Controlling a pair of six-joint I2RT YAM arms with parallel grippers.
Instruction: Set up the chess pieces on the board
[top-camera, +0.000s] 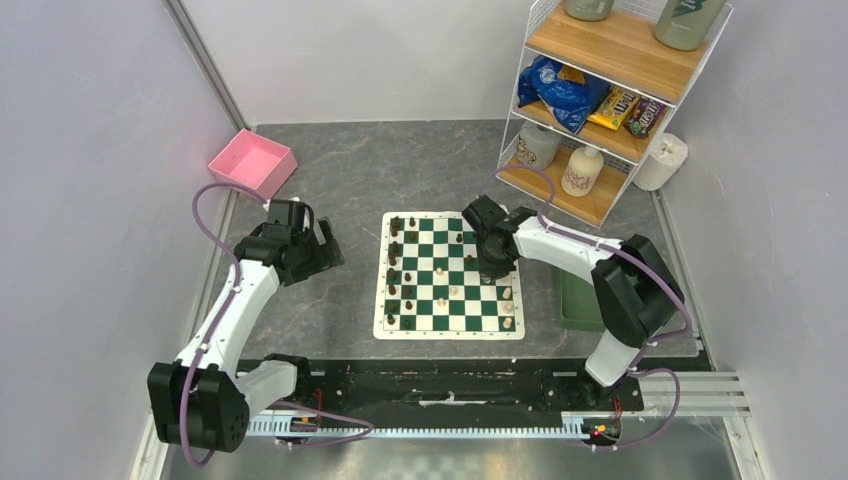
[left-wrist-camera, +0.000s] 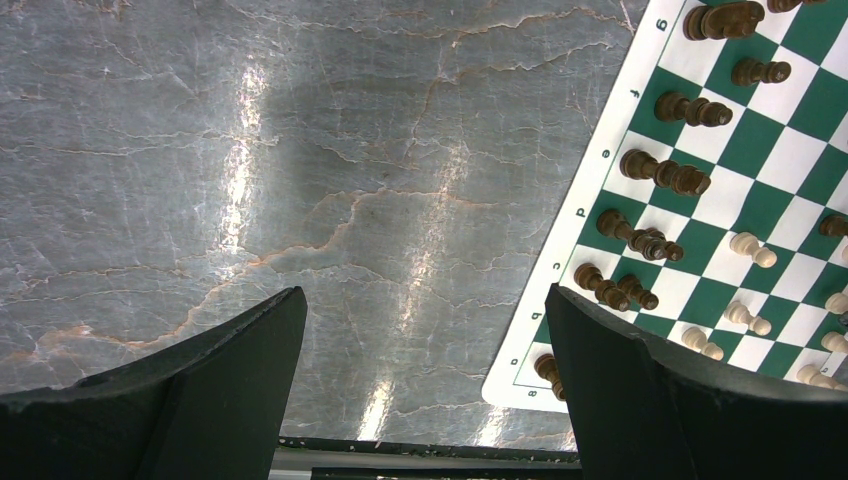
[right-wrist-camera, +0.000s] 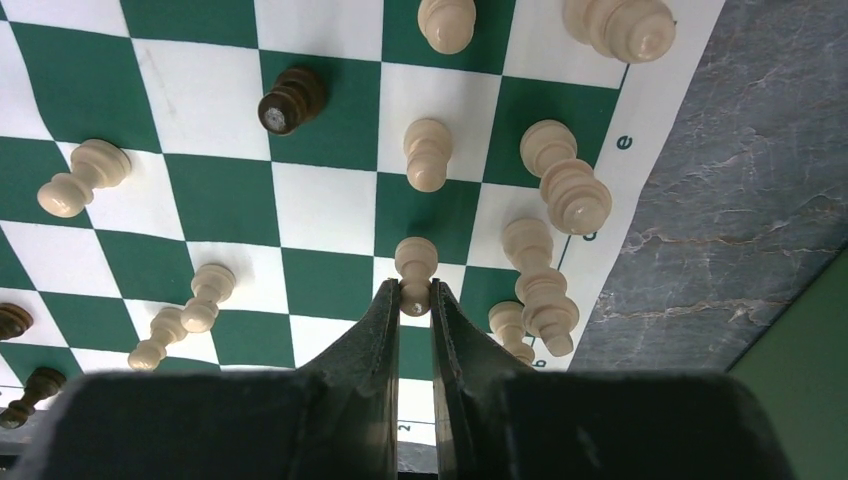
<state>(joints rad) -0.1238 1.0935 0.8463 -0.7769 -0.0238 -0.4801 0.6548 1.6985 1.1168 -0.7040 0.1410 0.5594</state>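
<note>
Right pincer (right-wrist-camera: 415, 298) clamped on pale pawn (right-wrist-camera: 416, 262), jaws pinching it just under head, likely to keep it upright for setting on square. Pawn at fingertips over board (right-wrist-camera: 330, 205); lifted or resting, cannot tell. Other pale pieces (right-wrist-camera: 548, 190) just right of pincer, upright pale pawns (right-wrist-camera: 190, 305) to its left. Right arm reaches in from board's side, wrist pitched down. Left pincer (left-wrist-camera: 422, 298) apart, holding nothing, hovers over table (left-wrist-camera: 250, 150), dark pieces (left-wrist-camera: 665, 172) to its right; judged parked out of way.

Looks steeply down from high on the near side over the whole bench (top-camera: 340, 200). From left wrist, faces bench and board (left-wrist-camera: 585, 215) edge; from right wrist, hangs close over same board.
</note>
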